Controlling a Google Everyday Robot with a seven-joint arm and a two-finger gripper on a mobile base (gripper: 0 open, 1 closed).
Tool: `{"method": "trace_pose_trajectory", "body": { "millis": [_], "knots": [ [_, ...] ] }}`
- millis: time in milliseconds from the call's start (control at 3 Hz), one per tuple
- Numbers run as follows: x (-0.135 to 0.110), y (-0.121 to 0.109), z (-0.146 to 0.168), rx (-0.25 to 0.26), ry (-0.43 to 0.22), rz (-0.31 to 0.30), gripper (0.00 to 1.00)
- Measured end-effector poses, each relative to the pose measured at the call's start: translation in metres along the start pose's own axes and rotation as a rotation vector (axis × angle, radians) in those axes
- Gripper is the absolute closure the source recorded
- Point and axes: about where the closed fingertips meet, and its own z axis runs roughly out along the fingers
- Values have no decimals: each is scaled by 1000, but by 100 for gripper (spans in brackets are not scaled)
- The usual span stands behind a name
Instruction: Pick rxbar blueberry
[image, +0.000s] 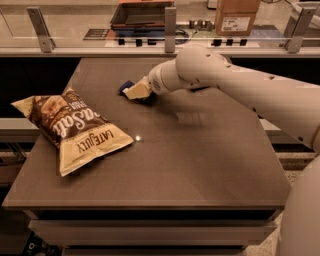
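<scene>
The rxbar blueberry is a small dark blue bar lying on the brown table at its far middle. Only its left end and a dark sliver under the gripper show. My gripper is right on top of the bar, down at table level, and covers most of it. The white arm reaches in from the right.
A large brown and cream chip bag lies on the left part of the table. A rail with metal posts runs behind the far edge, with a cardboard box and a dark tray beyond it.
</scene>
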Motion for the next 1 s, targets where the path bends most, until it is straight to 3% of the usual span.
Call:
{"method": "trace_pose_trajectory", "body": {
  "millis": [1000],
  "knots": [
    [-56,-26,-44,46,-55,-18,100]
  ]
}}
